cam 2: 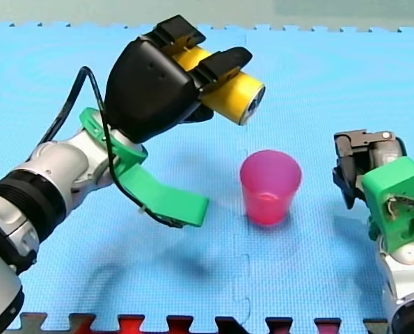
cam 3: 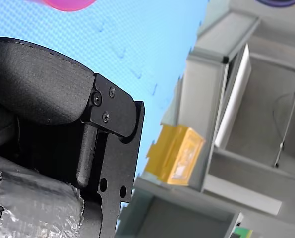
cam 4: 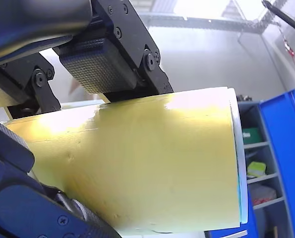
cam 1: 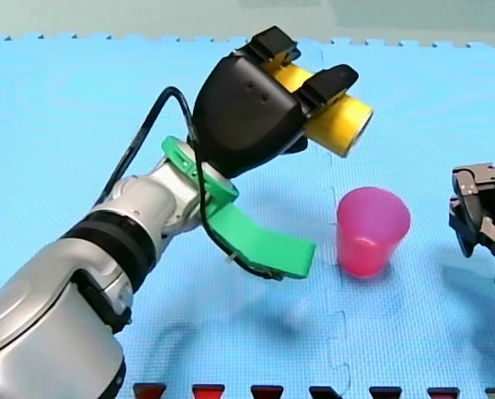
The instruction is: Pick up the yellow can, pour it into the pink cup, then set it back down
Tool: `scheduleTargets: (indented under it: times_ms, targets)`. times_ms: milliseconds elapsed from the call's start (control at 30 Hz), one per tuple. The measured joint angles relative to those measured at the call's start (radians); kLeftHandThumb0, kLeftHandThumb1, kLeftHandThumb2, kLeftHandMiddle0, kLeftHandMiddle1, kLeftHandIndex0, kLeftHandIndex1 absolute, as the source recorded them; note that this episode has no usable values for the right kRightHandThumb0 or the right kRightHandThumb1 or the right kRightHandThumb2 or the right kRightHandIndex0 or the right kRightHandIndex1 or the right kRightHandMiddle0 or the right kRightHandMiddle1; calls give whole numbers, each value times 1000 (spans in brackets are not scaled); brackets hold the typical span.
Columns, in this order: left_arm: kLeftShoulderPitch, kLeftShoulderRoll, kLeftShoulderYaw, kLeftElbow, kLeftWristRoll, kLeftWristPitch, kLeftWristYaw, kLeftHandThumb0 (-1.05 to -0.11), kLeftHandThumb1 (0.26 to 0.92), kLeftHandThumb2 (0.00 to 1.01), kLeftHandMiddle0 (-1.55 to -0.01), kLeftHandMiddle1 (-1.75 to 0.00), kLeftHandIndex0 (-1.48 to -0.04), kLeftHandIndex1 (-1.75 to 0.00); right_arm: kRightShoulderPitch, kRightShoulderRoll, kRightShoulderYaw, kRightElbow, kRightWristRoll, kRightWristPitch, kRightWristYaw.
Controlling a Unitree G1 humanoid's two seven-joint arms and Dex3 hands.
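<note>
Fig. Yellow can (cam 1: 340, 125), centre-top of the first head view. It is held off the surface and tilted, with its open end pointing to the right and downward. The left hand (cam 1: 251, 112) is clamped on the can. Two black fingers (cam 1: 326, 83) wrap over the can's upper side, and the palm covers its rear end. In the second wrist view we see the same grasp up close (the can's body (cam 4: 152, 163) runs nearly level there). Ribbed finger pads (cam 4: 100, 64) press on its yellow wall, and the pale rim of its end is visible.

The pink cup (cam 1: 372, 231) stands upright on the blue foam mat (cam 1: 64, 125), right of centre. It sits below the can's lowered end and is apart from it. We can't tell from these views whether anything is leaving the can.

The left arm enters from the lower left of the frame. It carries a green wrist bracket (cam 1: 264, 245) and a black cable (cam 1: 139, 145).

The right hand (cam 2: 363, 163) is at the right edge, near the cup but not touching it. It holds nothing; we cannot tell its open/closed state.

In the first wrist view, a black hand part (cam 3: 63, 124) is seen with a patch of mat beyond it.

Red tabs (cam 1: 207, 391) line the bottom edge of the first head view.
</note>
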Motion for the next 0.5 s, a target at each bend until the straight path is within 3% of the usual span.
scheduleTargets:
  times_ms: [500]
  targets:
    - [0, 1, 1, 2, 0, -7, 0, -340, 844, 1, -928, -1202, -1275, -33, 0, 0, -5, 0, 16, 1, 16]
